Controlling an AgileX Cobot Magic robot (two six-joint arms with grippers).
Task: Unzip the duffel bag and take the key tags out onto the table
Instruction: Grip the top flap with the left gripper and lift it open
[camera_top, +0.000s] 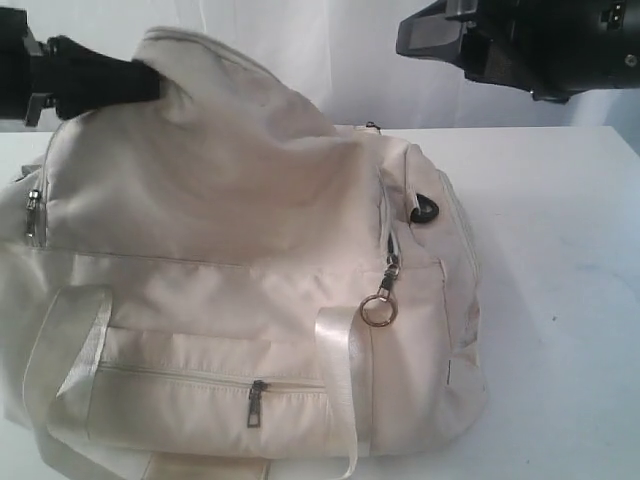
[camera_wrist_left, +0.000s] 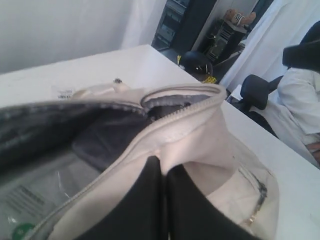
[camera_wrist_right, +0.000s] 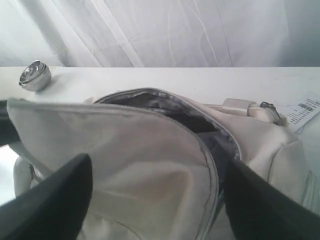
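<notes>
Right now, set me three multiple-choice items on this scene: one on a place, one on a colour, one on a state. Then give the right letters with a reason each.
1. Where is the right gripper relative to the duffel bag?
A. Deep inside it.
B. In the air above it, touching nothing.
C. Under it.

2. What colour is the bag's lining?
A. Red.
B. Yellow.
C. Dark grey.

3. What state is the left gripper in?
A. Shut on the bag's raised fabric edge.
B. Wide open, touching nothing.
C. Out of every view.

Answers:
1 B: the exterior view shows it up in the air over the bag, jaws apart.
2 C: both wrist views show dark grey inside the opened bag.
3 A: the left wrist view shows its fingers pressed together on the cream edge.
</notes>
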